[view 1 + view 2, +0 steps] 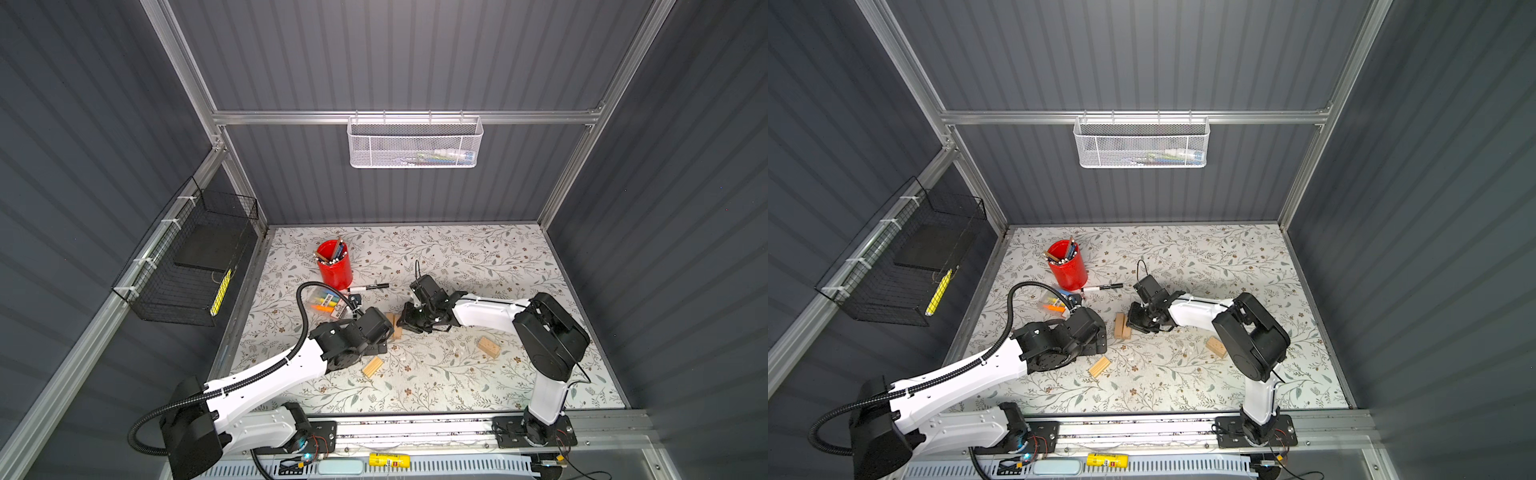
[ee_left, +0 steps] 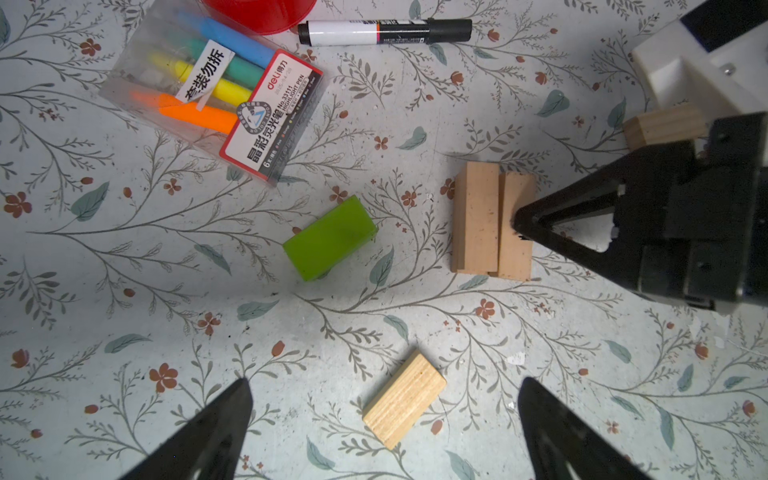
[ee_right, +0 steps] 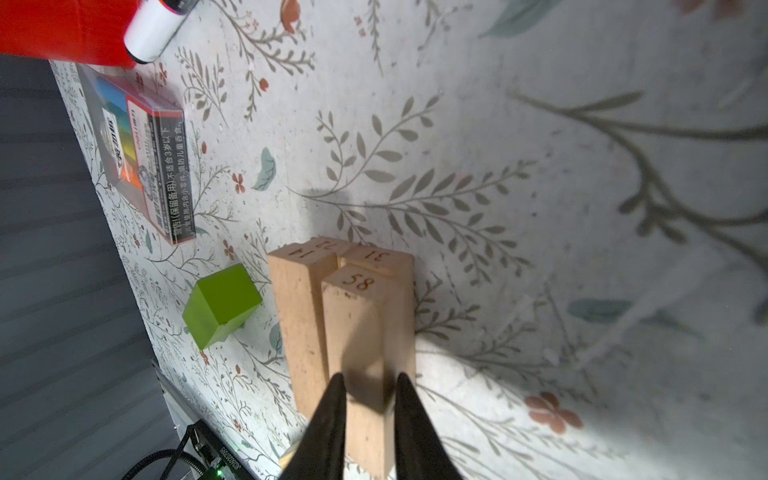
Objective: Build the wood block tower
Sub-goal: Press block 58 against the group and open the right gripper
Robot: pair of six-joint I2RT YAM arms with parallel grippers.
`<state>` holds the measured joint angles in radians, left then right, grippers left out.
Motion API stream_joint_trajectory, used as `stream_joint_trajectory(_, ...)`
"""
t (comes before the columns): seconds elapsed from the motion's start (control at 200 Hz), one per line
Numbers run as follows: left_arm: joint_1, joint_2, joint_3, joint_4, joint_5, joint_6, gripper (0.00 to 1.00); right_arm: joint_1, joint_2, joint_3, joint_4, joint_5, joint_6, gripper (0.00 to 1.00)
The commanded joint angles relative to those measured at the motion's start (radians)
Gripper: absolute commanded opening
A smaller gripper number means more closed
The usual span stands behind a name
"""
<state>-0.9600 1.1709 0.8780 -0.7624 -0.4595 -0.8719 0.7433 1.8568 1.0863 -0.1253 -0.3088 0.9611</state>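
Between the clenched tips of my right pincer (image 3: 369,376) I hold the brick marked 58 (image 3: 353,324), beside brick 14 (image 3: 297,316). My left pincer (image 2: 385,380) hangs released above a grooved brick (image 2: 405,399). Beyond both, the red cup (image 1: 336,270) holds pens (image 1: 332,251).

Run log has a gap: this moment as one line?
phase: stacking | right gripper: shut on block 58, beside block 14 | left gripper: open, empty | green block: not yet stacked

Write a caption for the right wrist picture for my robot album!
The right gripper pinches the wood block marked 58, snug against other numbered blocks, with a lime-green block nearby.
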Motion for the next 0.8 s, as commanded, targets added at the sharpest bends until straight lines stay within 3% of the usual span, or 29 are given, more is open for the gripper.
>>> stream_joint_trajectory(0.0,0.007,0.0,0.019,-0.012,-0.001,0.012,1.0,-0.003,0.012,0.005,0.004,0.007,-0.013,0.23)
stream_joint_trajectory(0.795,0.009,-0.002,0.024,-0.017,-0.002,0.011,1.0,0.002,-0.067,-0.03,-0.016,0.025,-0.046,0.23)
